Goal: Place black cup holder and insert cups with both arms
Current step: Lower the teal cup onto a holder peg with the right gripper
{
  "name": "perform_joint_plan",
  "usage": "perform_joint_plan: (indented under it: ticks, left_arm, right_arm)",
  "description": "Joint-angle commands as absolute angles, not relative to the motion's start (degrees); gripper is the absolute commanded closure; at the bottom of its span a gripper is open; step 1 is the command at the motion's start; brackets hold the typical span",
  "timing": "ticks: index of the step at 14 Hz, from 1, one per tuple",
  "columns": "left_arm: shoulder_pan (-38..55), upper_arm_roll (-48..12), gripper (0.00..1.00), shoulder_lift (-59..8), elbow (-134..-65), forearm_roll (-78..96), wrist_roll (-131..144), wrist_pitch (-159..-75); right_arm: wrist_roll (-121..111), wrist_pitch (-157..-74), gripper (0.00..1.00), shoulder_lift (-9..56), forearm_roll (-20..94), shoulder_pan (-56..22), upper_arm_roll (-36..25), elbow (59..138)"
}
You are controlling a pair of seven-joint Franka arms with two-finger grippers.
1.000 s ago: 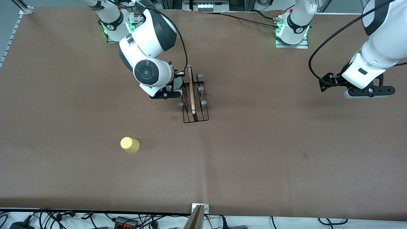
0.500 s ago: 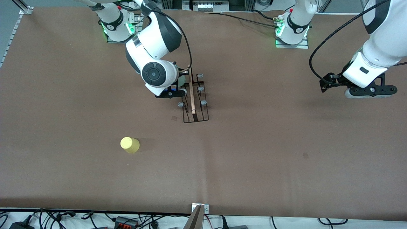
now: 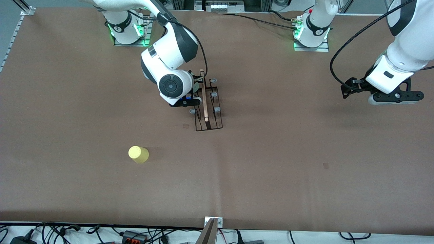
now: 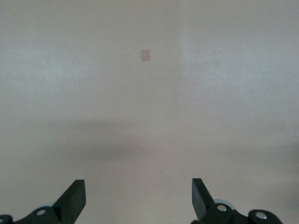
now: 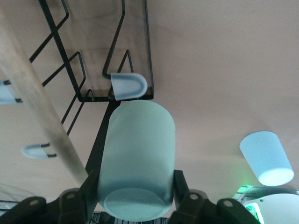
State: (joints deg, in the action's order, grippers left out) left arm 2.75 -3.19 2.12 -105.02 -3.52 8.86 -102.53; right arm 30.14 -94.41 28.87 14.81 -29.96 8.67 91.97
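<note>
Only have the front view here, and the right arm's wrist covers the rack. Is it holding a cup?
Observer: Yes. In the right wrist view the right jaws are shut on the grey-green cup, beside a bare capped peg of the rack.
Operator: Can't find the blue cup either.
Observer: The light blue cup is on the table, off the rack, toward the right arm's base.
Operator: Left arm carrying anything?
Observer: No. It waits at its own end of the table; the left jaws are open over bare tabletop with nothing between them.
</note>
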Motion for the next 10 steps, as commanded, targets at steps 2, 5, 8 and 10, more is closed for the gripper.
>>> perform_joint_plan:
  ticks: [2, 5, 8, 10]
  left_arm:
    - [2.2, -3.6, 0.0, 2.5, -104.7, -3.9, 9.3, -102.5]
    - [2.3, -3.8, 0.0, 2.7, -104.7, -3.9, 9.3, -102.5]
    - [2.3, -3.9, 0.0, 2.7, -104.7, -3.9, 9.3, -102.5]
    - [2.3, -4.0, 0.0, 2.8, -104.7, -3.9, 9.4, -102.4]
  right_arm:
    - [30.8, -96.3, 0.0, 30.6, 14.7, -30.7, 8.3, 91.2]
    - [31.7, -95.6, 0.0, 29.2, 14.9, -29.8, 7.8, 90.4]
    - [31.9, -91.9, 0.0, 25.1, 14.3, -25.2, 6.5, 86.5]
    - [32.0, -91.6, 0.0, 25.3, 11.9, -22.1, 3.2, 82.6]
